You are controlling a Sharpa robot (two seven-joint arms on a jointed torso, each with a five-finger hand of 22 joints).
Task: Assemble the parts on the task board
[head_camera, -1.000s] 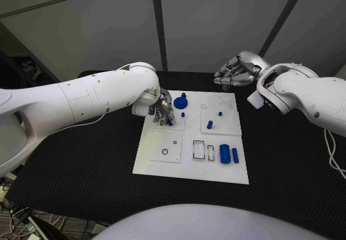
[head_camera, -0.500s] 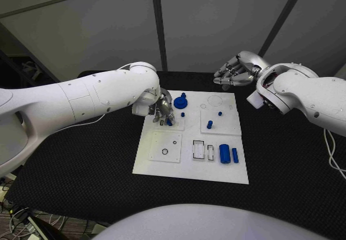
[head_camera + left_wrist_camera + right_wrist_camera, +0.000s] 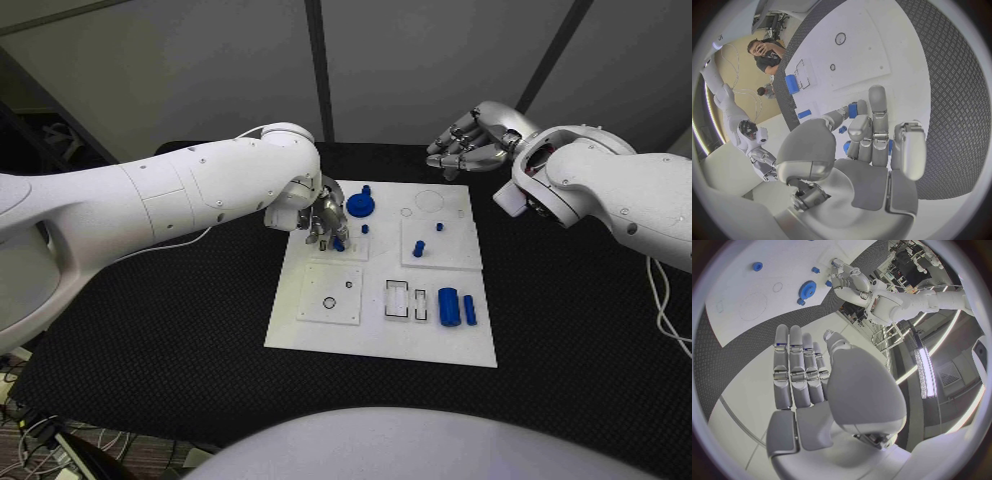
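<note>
In the head view the left robot hand [image 3: 320, 215] is largely covered by its own white arm, and its fingertips cover the small clear panel in the far-left part of the task board [image 3: 433, 340]. A small blue part [image 3: 338, 242] sits at those fingertips; whether it is pinched or merely touched cannot be told. In the left wrist view the fingers [image 3: 877, 125] hide most of that blue part [image 3: 852, 110]. The right robot hand [image 3: 469, 145] hangs beyond the board's far edge with nothing visible in it.
</note>
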